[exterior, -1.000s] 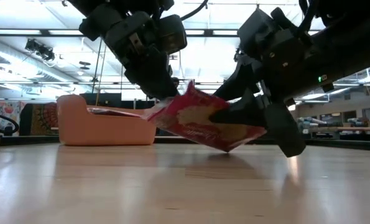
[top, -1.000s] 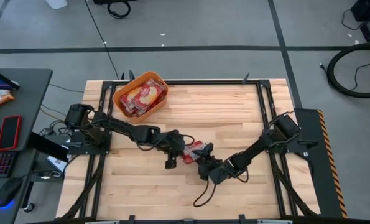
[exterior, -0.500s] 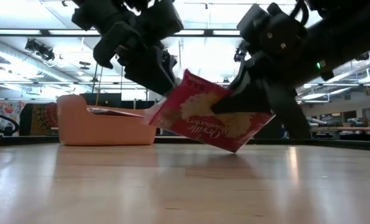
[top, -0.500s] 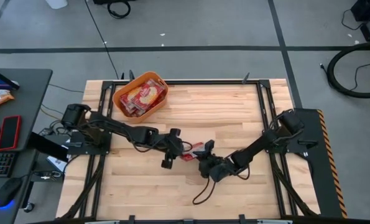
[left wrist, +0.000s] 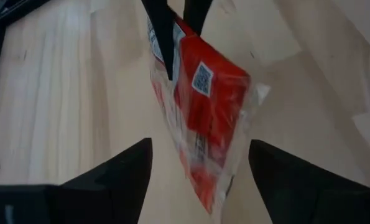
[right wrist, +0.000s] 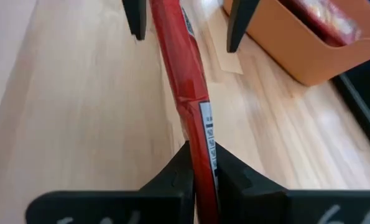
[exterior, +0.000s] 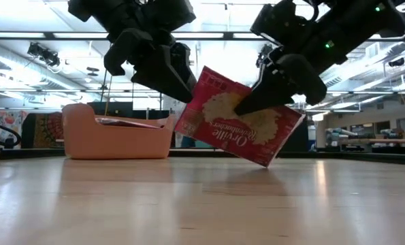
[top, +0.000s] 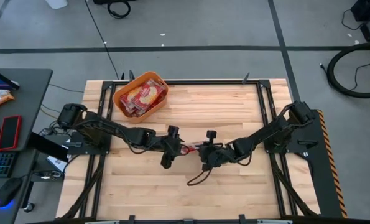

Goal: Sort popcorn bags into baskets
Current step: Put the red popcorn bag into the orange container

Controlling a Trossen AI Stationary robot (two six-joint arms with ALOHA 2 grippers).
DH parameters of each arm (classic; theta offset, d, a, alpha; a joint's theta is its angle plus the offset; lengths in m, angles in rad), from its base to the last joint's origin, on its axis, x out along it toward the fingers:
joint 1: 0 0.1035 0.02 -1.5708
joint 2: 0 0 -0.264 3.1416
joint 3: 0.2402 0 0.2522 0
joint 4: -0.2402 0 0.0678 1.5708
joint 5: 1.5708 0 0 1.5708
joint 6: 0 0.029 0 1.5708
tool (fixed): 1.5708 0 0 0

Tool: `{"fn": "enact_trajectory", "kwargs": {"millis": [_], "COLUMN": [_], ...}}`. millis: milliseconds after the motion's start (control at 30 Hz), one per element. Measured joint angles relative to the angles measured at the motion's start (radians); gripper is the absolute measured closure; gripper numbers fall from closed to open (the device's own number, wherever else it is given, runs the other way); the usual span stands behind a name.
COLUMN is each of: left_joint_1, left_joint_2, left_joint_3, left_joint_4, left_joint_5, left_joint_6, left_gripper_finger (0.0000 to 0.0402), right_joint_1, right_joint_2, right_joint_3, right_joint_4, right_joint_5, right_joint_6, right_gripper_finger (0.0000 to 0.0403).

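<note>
One popcorn bag (exterior: 236, 119), red with white and yellow print, hangs on edge above the middle of the table, between my two grippers. My right gripper (right wrist: 200, 168) is shut on its right end. My left gripper (left wrist: 200, 155) stands open; its fingers flank the bag's left end (right wrist: 166, 25) with a gap on each side and touch nothing. The orange basket (top: 124, 99) stands on the far left of the table, and several more popcorn bags (top: 144, 94) lie in it. My right gripper pinches the bag's right end (right wrist: 203, 134) between its two fingers. The fingers slant down from the table's right and lie along the bag's thin edge. The bag's faces stand upright and it tilts, its lower corner (exterior: 260, 163) pointing down; it seems clear of the table.
Black frame rails (top: 265, 112) run along the table's left, right and far sides. A loose black cable (top: 197, 180) loops on the wood near my right gripper. A desk with a keyboard, a mouse and a red slab (top: 9, 132) stands to the left. Bare wood lies toward the near edge.
My right gripper has shut on the bag's right end and gone up and toward the far edge. My left gripper has opened and let go of the left end. The bag has risen and turned from a flat slant to standing on edge.
</note>
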Motion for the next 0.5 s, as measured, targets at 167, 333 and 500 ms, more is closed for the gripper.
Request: {"fn": "enact_trajectory", "kwargs": {"millis": [167, 333, 500], "left_joint_1": [0.000, 0.000, 0.000], "left_joint_2": [0.000, 0.000, 0.000], "left_joint_3": [-0.001, -0.001, -0.001], "left_joint_4": [0.013, 0.019, 0.022], "left_joint_5": [0.006, 0.011, 0.007], "left_joint_6": [-0.034, -0.060, -0.061], "left_gripper_finger": [0.0142, 0.0185, 0.0252], "right_joint_1": [-0.014, -0.020, -0.020], "right_joint_2": [-0.003, -0.004, -0.004], "right_joint_3": [0.001, 0.001, 0.001], "right_joint_4": [0.047, 0.121, 0.161], "right_joint_5": [-0.029, -0.064, -0.070], "right_joint_6": [0.022, 0.023, 0.023], "right_gripper_finger": [0.0367, 0.0366, 0.0366]}}
